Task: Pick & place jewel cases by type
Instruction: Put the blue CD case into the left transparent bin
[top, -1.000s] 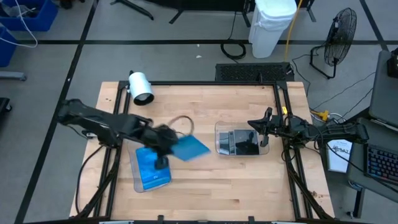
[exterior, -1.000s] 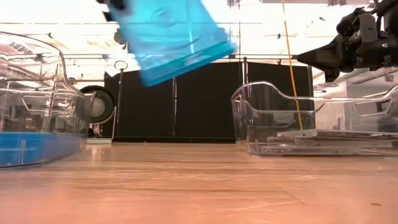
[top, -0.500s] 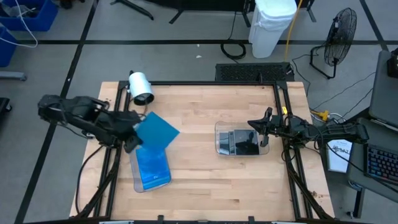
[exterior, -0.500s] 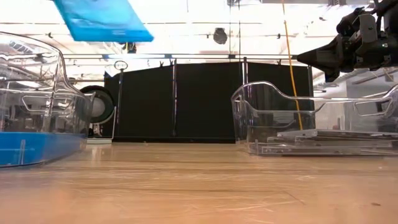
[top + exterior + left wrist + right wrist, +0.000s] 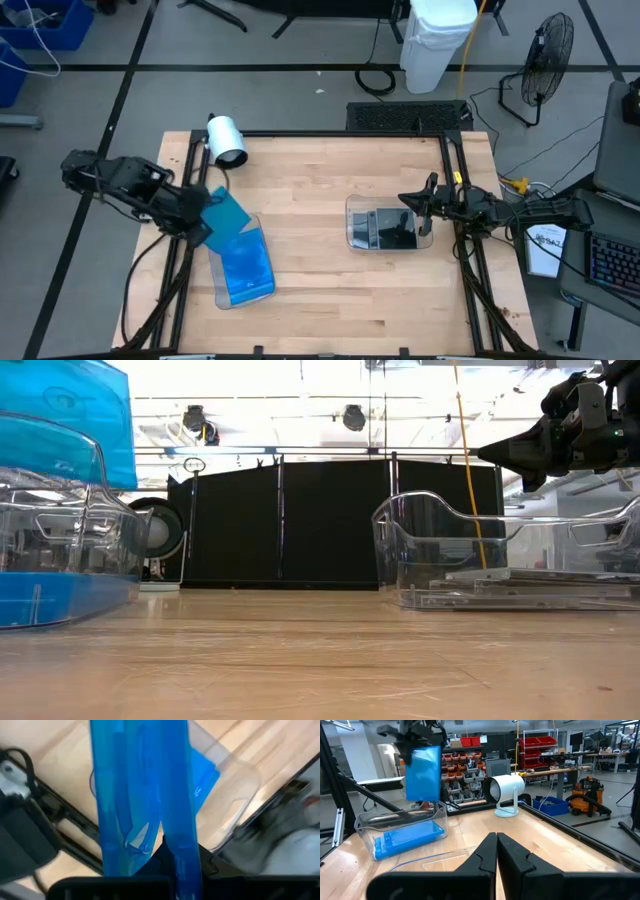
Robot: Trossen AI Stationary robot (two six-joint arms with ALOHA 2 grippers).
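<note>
My left gripper [image 5: 203, 220] is shut on a bright blue jewel case [image 5: 227, 212], carried above the far end of the left clear tray [image 5: 262, 236]. That tray has more blue cases lying flat in it [image 5: 245, 270]. In the right wrist view the held case [image 5: 423, 772] stands nearly upright over the tray [image 5: 440, 810]. My right gripper [image 5: 404, 200] is shut and hovers over the right clear tray [image 5: 352, 232], where dark translucent cases [image 5: 392, 228] lie flat. My left gripper pinches the blue case between its two fingers at its upper edge [image 5: 420, 749], coming from above. The case hangs below the fingers, nearly upright and lifted clear over the tray. In the left wrist view it runs edge-on away from the fingers [image 5: 165, 857].
A white cylindrical device [image 5: 227, 140] stands at the table's far left corner. Black frame rails [image 5: 460, 250] run along the left and right edges. Bare wood [image 5: 310, 250] lies between the two trays. In the low view the trays' walls [image 5: 430, 540] rise from the tabletop.
My left gripper has carried the blue case from over the table's middle toward the left edge, until it stands above the left tray's far end. The case has turned from hanging tilted to nearly upright. The gripper has stayed shut on it.
</note>
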